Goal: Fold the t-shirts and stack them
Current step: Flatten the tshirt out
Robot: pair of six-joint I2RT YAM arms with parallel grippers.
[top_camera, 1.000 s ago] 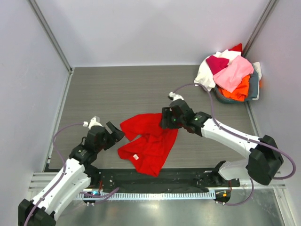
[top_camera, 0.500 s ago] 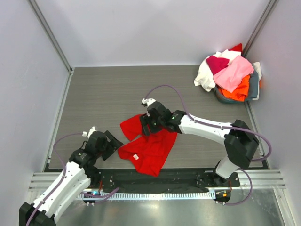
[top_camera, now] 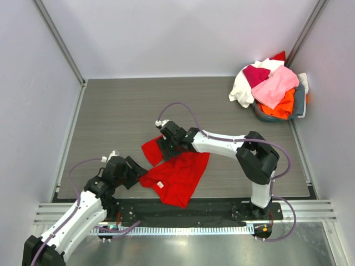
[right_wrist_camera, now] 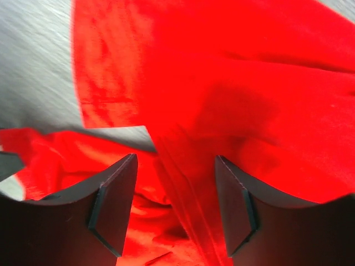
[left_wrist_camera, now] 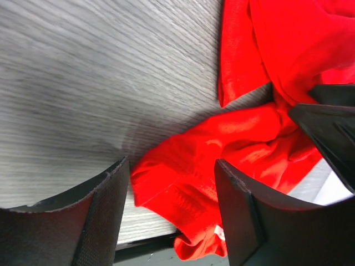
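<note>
red t-shirt [top_camera: 177, 174] lies under the parted right gripper [top_camera: 165, 146], maybe touching; parted left gripper [top_camera: 137, 170] sits just beside its edge.

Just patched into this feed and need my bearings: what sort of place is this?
Probably a lab robot cell, not a home: plain white panels enclose a grey table, with a basket heaped with t-shirts in the far right corner.

Likely a lab cell: bare white walls [top_camera: 183, 33], grey table [top_camera: 122, 111].
</note>
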